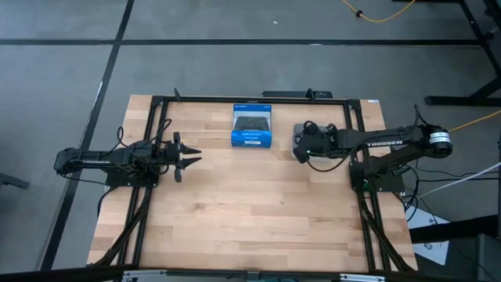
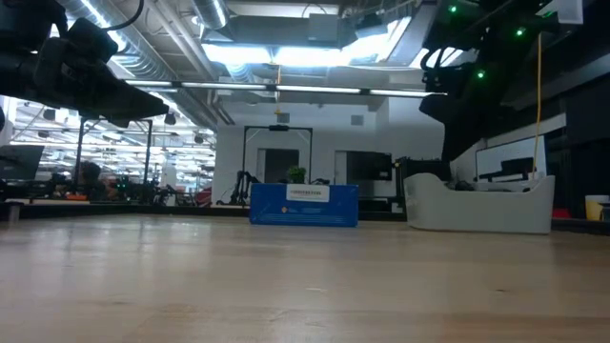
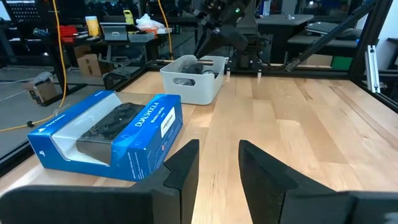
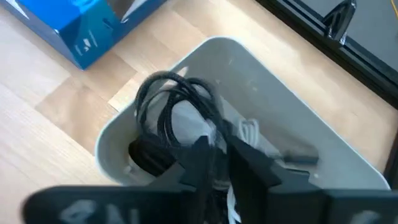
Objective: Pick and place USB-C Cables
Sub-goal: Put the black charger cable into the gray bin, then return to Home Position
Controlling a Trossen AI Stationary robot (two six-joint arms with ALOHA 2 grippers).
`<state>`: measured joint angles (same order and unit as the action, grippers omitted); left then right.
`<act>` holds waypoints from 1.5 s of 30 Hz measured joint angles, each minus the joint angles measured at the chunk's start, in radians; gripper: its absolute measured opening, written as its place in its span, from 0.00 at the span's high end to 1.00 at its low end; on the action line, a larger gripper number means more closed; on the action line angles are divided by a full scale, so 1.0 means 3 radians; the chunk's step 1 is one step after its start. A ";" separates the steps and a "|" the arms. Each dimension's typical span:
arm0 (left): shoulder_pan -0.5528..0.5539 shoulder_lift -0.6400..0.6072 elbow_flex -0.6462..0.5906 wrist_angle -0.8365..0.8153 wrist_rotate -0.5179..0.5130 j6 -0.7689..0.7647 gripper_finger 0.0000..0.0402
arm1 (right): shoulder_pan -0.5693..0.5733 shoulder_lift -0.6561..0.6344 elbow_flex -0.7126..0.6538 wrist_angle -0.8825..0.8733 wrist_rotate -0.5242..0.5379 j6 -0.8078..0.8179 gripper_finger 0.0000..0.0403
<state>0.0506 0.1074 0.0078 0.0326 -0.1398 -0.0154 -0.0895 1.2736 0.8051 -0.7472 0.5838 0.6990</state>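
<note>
A small white bin (image 1: 298, 142) stands right of the blue-and-black box (image 1: 252, 127) near the table's far edge. My right gripper (image 4: 216, 148) reaches down into the bin (image 4: 292, 106) and is opening to let go of a black USB-C cable coil (image 4: 171, 102). A white cable (image 4: 250, 132) and a dark bundle (image 4: 148, 158) lie on the bin's floor. My left gripper (image 1: 190, 159) hovers open over the table's left side, away from the box (image 3: 112, 134) and the bin (image 3: 193, 78). My right gripper is letting go of the black cable coil between its two fingers (image 4: 200, 154), slanting down from above into the bin. The strands beside the fingertips (image 4: 208, 127) run in between them, and the loops (image 4: 163, 93) fan out beyond the tips over the bin's inside. The fingers hide the exact place of contact.
The blue box (image 2: 303, 204) lies flat just left of the bin (image 2: 477, 205). A black frame (image 1: 258, 99) runs around the table. The wide wooden middle and near part of the table (image 1: 250, 211) carries nothing.
</note>
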 joint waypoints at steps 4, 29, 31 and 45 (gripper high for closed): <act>0.0000 0.0000 -0.0001 0.0000 0.0000 0.0000 0.74 | -0.0001 0.0000 0.0000 -0.0085 -0.0006 -0.0003 0.76; 0.0000 0.0000 -0.0001 0.0006 0.0000 0.0000 0.74 | 0.0466 -0.0111 0.0294 0.0361 -0.1233 -0.0808 0.68; 0.0001 0.0000 -0.0001 0.0007 0.0000 0.0000 0.74 | 0.0583 -0.0182 0.0264 0.0517 -0.1226 -0.0938 0.68; 0.0001 0.0000 -0.0001 0.0011 0.0000 0.0000 0.74 | 0.0819 -0.1986 -0.1966 0.3175 -0.2200 -0.1814 0.68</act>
<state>0.0509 0.1074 0.0074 0.0360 -0.1398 -0.0154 0.1562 0.6777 0.2152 0.2054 -0.0762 0.1548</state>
